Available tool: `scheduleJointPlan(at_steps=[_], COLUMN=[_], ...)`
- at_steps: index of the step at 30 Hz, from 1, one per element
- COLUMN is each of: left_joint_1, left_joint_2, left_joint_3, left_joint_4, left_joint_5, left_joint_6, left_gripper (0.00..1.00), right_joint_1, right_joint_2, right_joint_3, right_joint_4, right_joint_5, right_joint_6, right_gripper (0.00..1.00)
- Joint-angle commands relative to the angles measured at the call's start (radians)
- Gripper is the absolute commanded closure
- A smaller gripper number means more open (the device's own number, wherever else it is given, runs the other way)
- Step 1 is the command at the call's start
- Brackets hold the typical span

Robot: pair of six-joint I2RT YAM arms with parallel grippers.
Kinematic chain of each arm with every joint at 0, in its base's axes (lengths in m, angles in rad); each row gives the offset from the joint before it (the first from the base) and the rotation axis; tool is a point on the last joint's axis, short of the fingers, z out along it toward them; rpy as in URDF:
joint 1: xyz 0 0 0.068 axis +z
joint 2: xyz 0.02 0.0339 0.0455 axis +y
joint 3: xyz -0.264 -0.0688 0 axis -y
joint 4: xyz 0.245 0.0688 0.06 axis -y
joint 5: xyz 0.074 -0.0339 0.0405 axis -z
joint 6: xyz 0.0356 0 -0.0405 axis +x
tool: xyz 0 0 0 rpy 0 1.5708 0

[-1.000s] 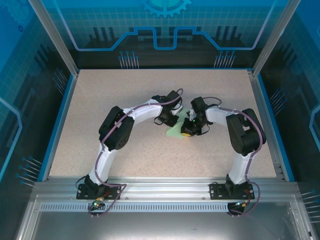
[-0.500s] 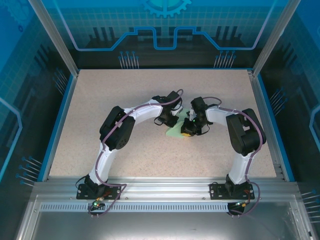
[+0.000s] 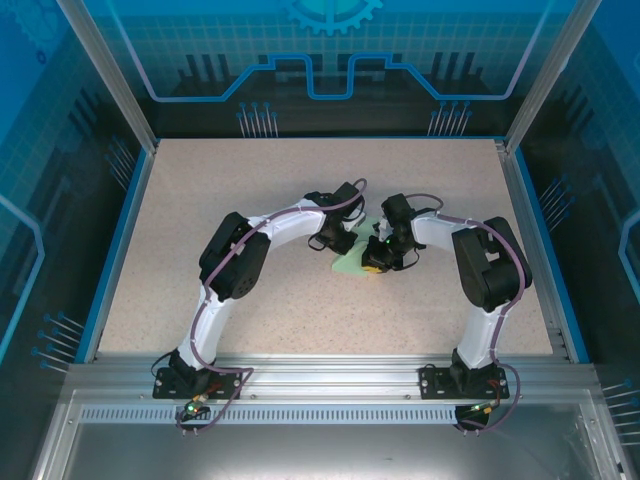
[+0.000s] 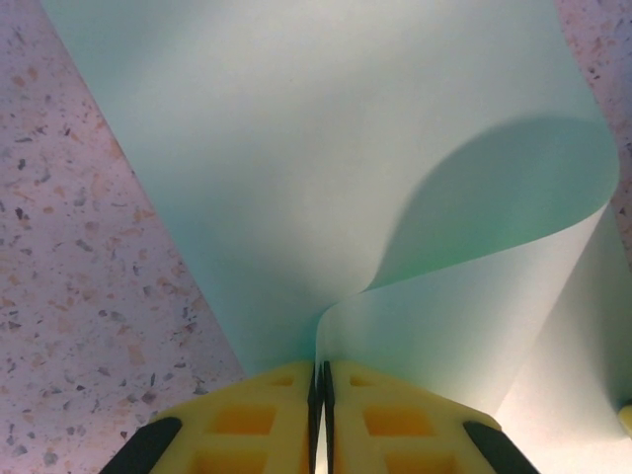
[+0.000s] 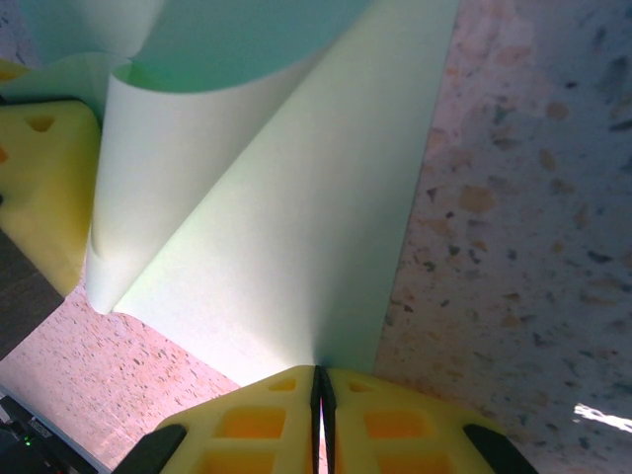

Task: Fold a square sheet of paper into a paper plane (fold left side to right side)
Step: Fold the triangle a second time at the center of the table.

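**Top external view.** The square sheet of paper [image 3: 348, 265] lies near the middle of the table [image 3: 200, 190]. It is partly doubled over and largely covered by the two wrists. The left gripper [image 3: 340, 243] meets the sheet at its far left side, and the right gripper [image 3: 377, 264] meets it at its right side. The two grippers are close together above the table's middle. The jaw state cannot be read from this height.

**Left wrist view.** The yellow jaws of the left gripper [image 4: 322, 380] are pressed together, with only a thin dark seam between them, and an edge of the sheet [image 4: 326, 148] is pinched in that seam. One layer runs away from the gripper, flat on the table. The right-hand part is lifted and curls over in a rounded loop, shading the flat layer. Speckled table surface shows to the left of the sheet.

**Right wrist view.** The right gripper [image 5: 321, 380] is likewise closed to a narrow seam, clamping an edge of the sheet [image 5: 276, 227]. The paper rises from the pinch and rolls over at the upper left, where a yellow jaw of the left gripper touches it. Bare table shows to the right of the sheet.
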Motion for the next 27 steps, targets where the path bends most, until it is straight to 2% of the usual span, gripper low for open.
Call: scheduleJointPlan(at_steps=[1, 27], left_joint_1=[0.008, 0.008], left_joint_2=[0.009, -0.033], left_joint_3=[-0.028, -0.053], left_joint_4=[0.004, 0.009], left_joint_5=[-0.03, -0.058], left_joint_6=[0.007, 0.008], left_gripper=[0.86, 0.87], right_joint_1=[0.019, 0.018], right_joint_2=[0.034, 0.049], right_joint_3=[0.0, 0.009], right_joint_4=[-0.058, -0.062], right_joint_5=[0.016, 0.016], right_joint_6=[-0.009, -0.006], right_gripper=[0.88, 0.88])
